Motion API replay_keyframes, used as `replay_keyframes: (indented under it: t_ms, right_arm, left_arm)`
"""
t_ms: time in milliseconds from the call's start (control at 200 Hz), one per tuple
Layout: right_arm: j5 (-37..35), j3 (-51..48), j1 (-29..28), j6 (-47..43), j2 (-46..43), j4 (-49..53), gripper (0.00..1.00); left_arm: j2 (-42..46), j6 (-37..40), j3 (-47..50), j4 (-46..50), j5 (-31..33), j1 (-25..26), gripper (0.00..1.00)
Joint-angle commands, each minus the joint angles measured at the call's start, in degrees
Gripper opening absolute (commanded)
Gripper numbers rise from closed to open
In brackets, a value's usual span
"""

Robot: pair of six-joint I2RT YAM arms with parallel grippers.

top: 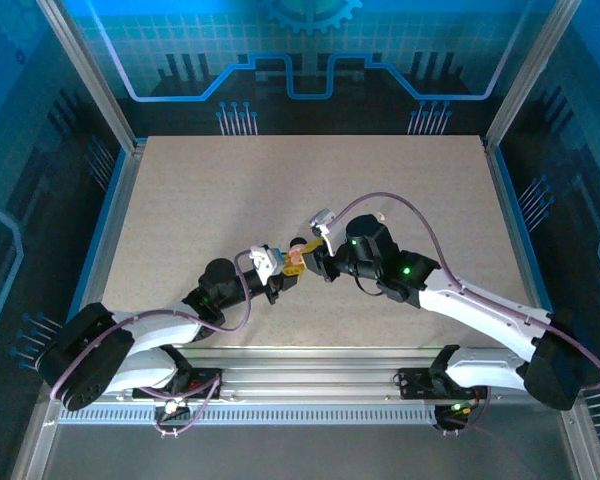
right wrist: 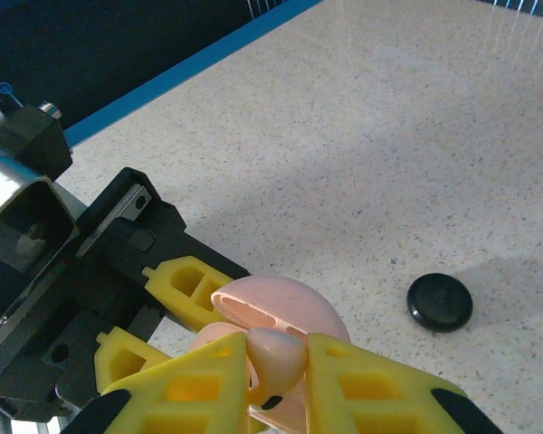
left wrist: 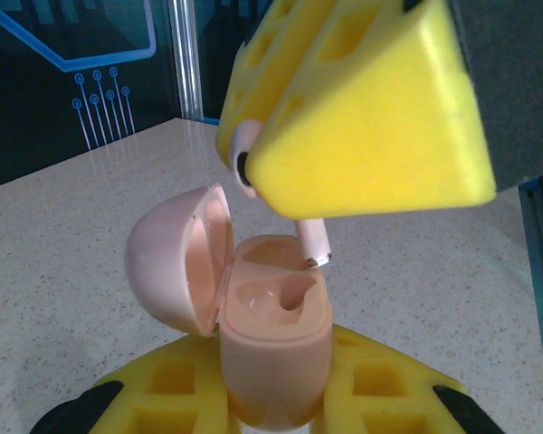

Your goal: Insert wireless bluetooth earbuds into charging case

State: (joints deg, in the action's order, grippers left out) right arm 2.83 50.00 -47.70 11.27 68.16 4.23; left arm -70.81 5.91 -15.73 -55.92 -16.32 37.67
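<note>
- The bench (top: 280, 190): one, speckled; the work hangs over its near middle.
- Hands: two. The left hand (left wrist: 276, 402) is closed on the body of the charging case (left wrist: 276, 334); the right hand (right wrist: 276, 380) pinches one earbud (left wrist: 315, 242) from above.
- The charging case: one, pink, upright, lid (left wrist: 176, 258) open, two sockets (left wrist: 290, 294) that look empty.
- The round black puck (right wrist: 440, 302): one, lying on the bench, well apart.
- The earbuds: two, pink, one stem down at the case rim, the other on the bench behind the right arm. I would line the stem with a socket, lower slowly, and release only when seated.
</note>
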Motion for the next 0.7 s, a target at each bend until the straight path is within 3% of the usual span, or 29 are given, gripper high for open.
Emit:
replay_keyframes:
  t_ms: [0,690]
  right_arm:
    - [-2.64,1.42,-1.2,-2.79,-1.7,-2.46,0.2]
    - [-3.92,2.74,-2.21,-6.32,0.48,-1.37,0.2]
  left_arm:
    - [0.27,-2.81,-2.03,-2.5,-1.43,0.28,0.06]
    - [1.98,-5.69,-2.47,-2.92,-2.39,0.3,0.06]
